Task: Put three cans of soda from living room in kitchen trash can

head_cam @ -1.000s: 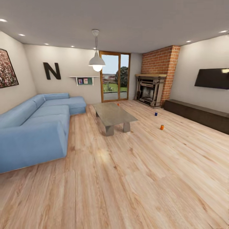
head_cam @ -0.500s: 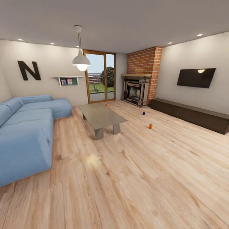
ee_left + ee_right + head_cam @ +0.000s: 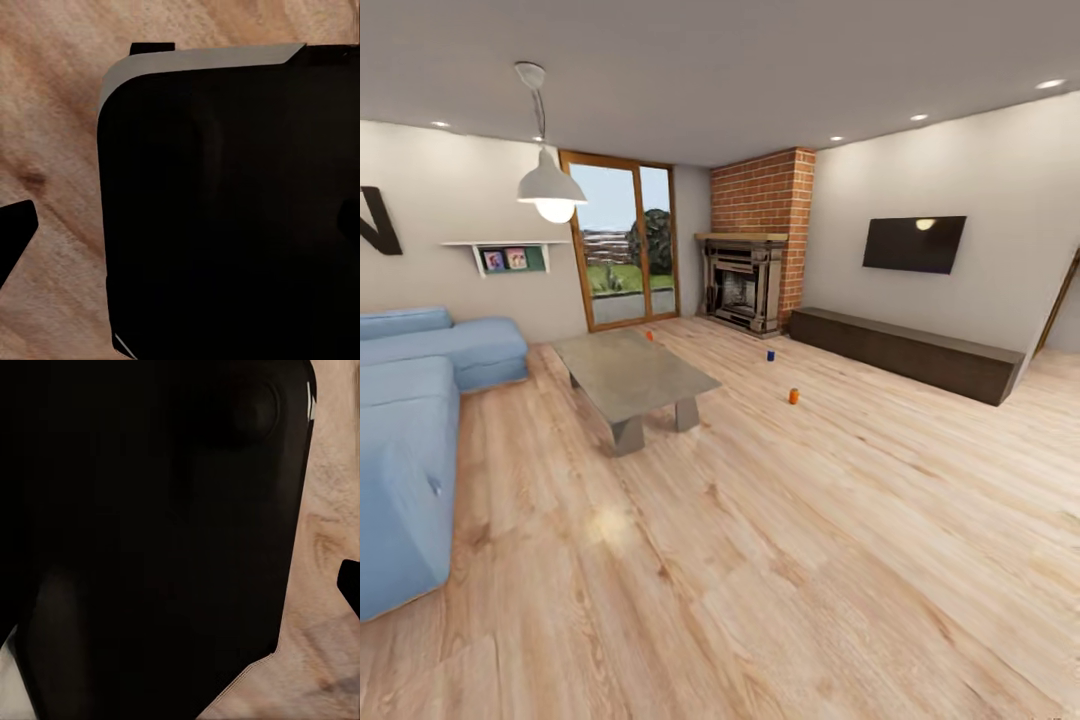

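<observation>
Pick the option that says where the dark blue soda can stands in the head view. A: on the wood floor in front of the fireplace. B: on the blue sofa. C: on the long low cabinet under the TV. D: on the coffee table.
A: the dark blue can stands upright on the wood floor in front of the brick fireplace, apart from the coffee table.

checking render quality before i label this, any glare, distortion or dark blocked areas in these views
Head view: wide-angle stretch toward the edges, a soft glare patch on the floor, the lit pendant lamp, a ceiling light reflected in the TV; the cans are tiny. Left wrist view: a black body blocks much of the frame. Right wrist view: a dark, unlit body likewise, wood beside it.
</observation>
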`<state>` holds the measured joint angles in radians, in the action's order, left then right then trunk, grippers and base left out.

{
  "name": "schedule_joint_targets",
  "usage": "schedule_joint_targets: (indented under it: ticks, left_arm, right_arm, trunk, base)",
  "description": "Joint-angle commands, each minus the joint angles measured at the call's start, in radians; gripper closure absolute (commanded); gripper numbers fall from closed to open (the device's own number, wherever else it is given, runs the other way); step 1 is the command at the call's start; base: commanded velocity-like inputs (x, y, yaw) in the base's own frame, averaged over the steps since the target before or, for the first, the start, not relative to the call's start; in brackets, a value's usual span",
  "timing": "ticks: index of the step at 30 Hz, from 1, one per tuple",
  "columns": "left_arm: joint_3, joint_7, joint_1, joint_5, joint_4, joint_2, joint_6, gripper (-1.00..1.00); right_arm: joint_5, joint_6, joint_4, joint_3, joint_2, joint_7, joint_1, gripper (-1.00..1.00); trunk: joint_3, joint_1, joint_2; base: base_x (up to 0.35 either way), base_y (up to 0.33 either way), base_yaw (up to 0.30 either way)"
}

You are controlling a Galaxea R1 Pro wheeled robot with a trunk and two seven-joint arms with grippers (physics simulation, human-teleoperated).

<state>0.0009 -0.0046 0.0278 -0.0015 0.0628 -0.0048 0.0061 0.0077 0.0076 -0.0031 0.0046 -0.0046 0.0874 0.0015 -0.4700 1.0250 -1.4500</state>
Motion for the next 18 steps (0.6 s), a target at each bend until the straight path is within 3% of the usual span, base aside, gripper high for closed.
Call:
schedule_joint_targets:
  ticks: [1,18]
  left_arm:
    - [0.0,0.0,0.0,0.0,0.0,-0.001,0.0,-1.0]
    - [-0.001,0.002,0.0,-0.001,0.001,-0.009,0.0,-1.0]
  right_arm:
    - [0.0,0.0,0.0,0.0,0.0,0.0,0.0,-1.0]
    - [0.001,0.0,-0.001,0.0,0.0,0.0,0.0,-1.0]
  trunk:
    - [0.0,0.0,0.0]
    - [0.0,0.0,0.0]
  base:
    - [0.333,0.002,-0.286]
    - [0.341,0.0,-0.286]
